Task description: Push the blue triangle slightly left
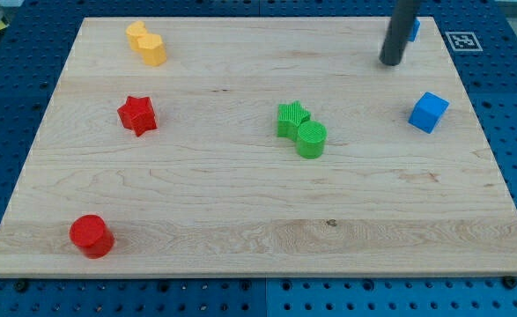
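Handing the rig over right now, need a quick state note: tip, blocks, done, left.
My tip is down on the wooden board near its top right corner, just below and left of a small blue block that the rod mostly hides; its shape can't be confirmed, presumably the blue triangle.
A blue cube sits lower, near the view's right edge, clear of the tip.
Done: no push is evident.
Left: the tip is on the block's left, so probably swing round to its right side, then nudge it slightly left.
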You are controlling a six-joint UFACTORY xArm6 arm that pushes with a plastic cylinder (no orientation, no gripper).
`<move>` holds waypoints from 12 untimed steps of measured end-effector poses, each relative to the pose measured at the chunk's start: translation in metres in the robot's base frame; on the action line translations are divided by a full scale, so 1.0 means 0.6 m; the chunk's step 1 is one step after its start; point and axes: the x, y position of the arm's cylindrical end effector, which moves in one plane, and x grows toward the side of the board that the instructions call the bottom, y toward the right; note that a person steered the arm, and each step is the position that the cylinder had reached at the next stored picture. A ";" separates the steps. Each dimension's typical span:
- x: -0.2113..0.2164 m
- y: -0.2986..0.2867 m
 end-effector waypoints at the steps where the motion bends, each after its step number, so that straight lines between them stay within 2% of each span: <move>1: 0.000 0.101; 2: -0.034 0.151; 3: -0.111 0.159; 4: -0.157 0.156; 5: -0.147 0.079; 12: -0.133 0.066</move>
